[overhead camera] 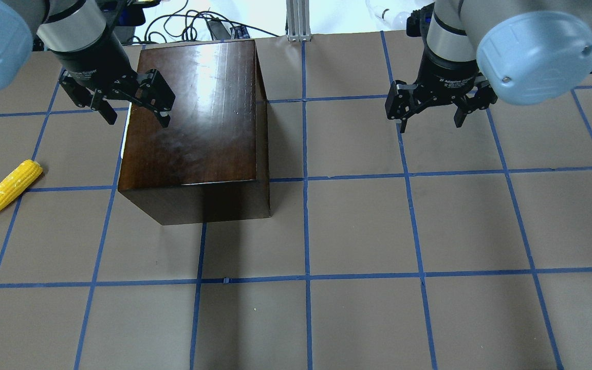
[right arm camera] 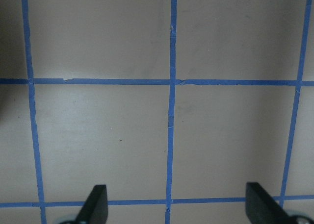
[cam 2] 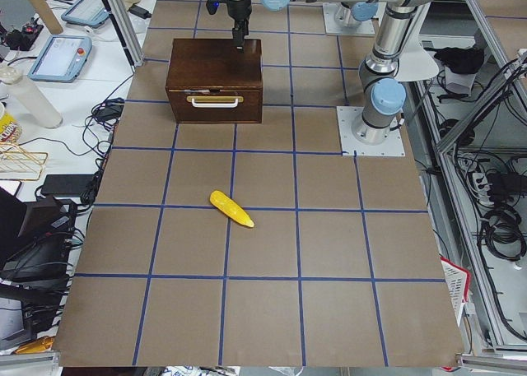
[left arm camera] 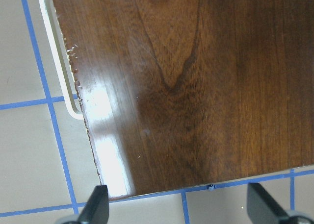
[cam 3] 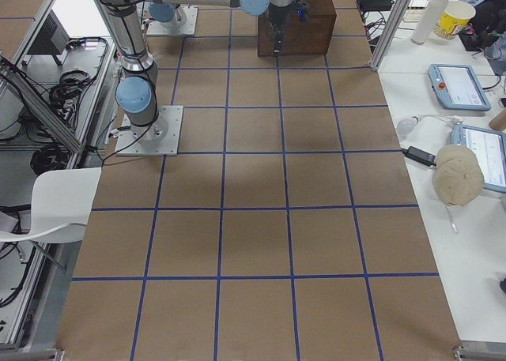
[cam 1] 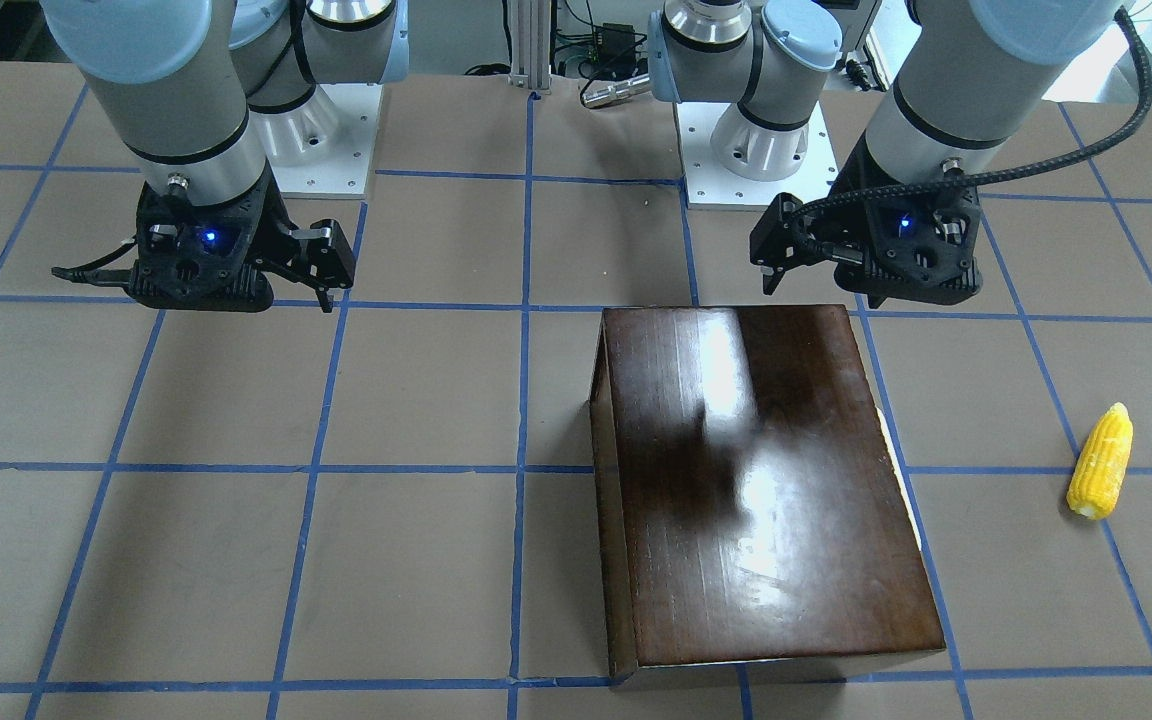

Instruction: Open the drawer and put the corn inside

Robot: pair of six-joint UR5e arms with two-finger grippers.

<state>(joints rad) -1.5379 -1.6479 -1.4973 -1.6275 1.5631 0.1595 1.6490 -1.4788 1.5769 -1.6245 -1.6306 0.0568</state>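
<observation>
The glossy dark-brown box stands on the table, left of centre in the overhead view. Its drawer is shut; the front panel with a pale handle faces the robot's left. The yellow corn lies on the table to the left of the box, to its right in the front view. My left gripper is open and empty, above the box's top near its handle side. My right gripper is open and empty, above bare table to the right.
The brown table cover carries a blue tape grid. The arms' white base plates sit at the robot's edge. Side benches with tablets and cables flank the table ends. A white chair stands by the robot side.
</observation>
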